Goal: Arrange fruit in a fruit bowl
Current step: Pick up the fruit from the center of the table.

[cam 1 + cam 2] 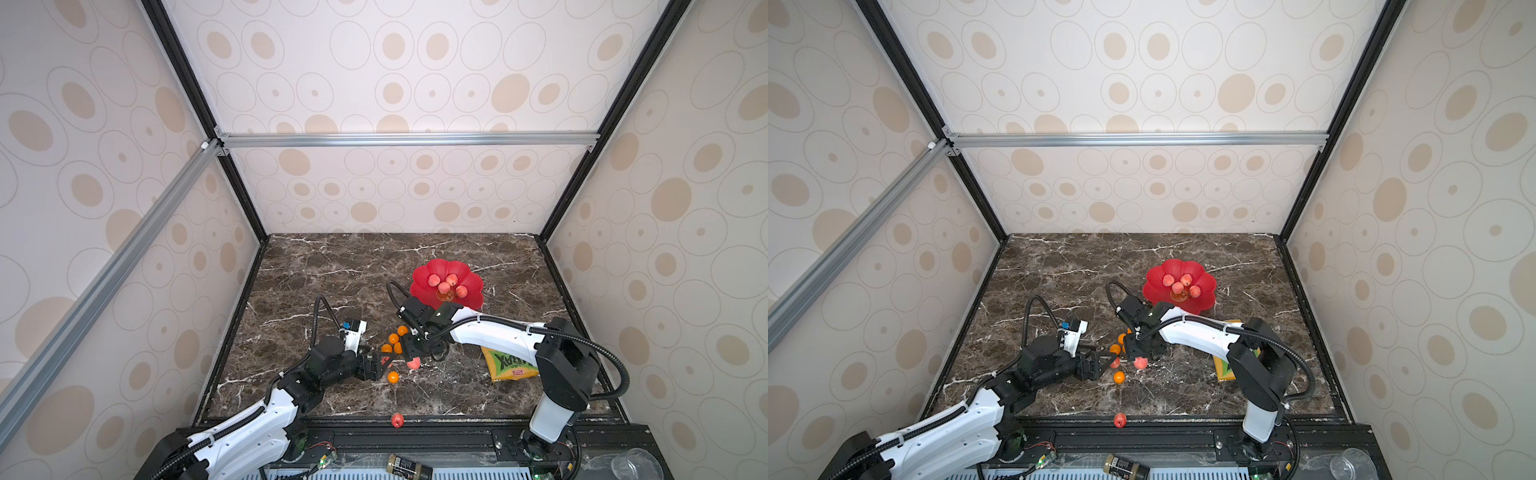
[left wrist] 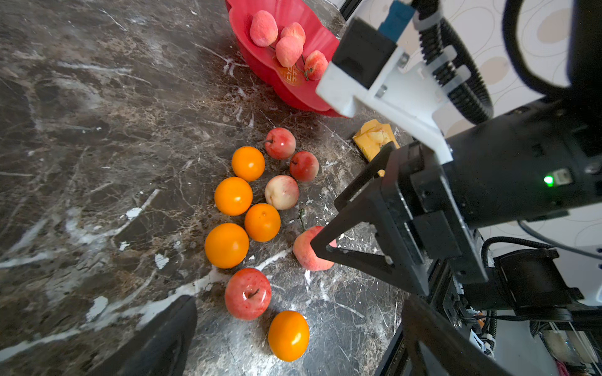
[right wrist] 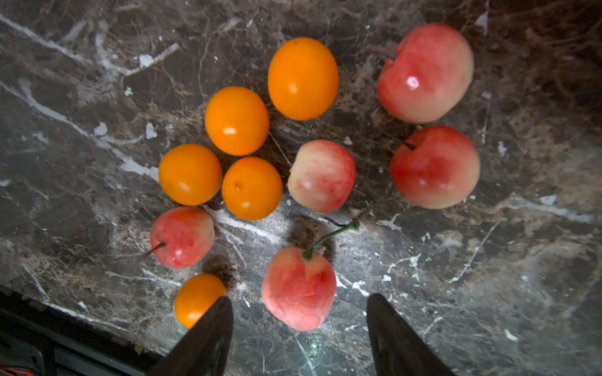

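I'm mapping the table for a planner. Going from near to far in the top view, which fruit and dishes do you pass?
Stray red fruit → lone orange → peach → orange cluster → bowl.

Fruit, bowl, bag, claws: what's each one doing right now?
Bowl: upright, holding four peaches.
Oranges: five, loose on the table.
Red fruits: four, loose by the oranges.
Stemmed peach: on the table, inside the open right gripper, not gripped.
Stray fruit: alone at the table's front edge.
Bag: lying flat.
Left gripper: open, empty.
Right gripper: open, around the stemmed peach.
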Available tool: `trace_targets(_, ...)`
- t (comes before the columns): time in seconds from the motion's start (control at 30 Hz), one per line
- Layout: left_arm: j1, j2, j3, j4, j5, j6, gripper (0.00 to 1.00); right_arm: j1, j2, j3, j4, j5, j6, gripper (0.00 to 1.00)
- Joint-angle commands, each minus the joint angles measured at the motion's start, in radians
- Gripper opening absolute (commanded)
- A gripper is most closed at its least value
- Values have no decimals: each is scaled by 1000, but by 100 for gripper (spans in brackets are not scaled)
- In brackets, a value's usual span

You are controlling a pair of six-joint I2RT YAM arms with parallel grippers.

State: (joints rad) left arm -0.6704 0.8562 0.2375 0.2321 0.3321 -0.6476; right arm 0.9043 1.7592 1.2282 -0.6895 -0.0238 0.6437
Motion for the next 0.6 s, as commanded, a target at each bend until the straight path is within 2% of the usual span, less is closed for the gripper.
trace_targets(0.0,-9,-13,1,29,4,-16,99,11,31,2,-21,3,19,68)
trace_targets(0.57,-9,19,11,43,4,-7,99,15,89,15,-22,-40,12,64)
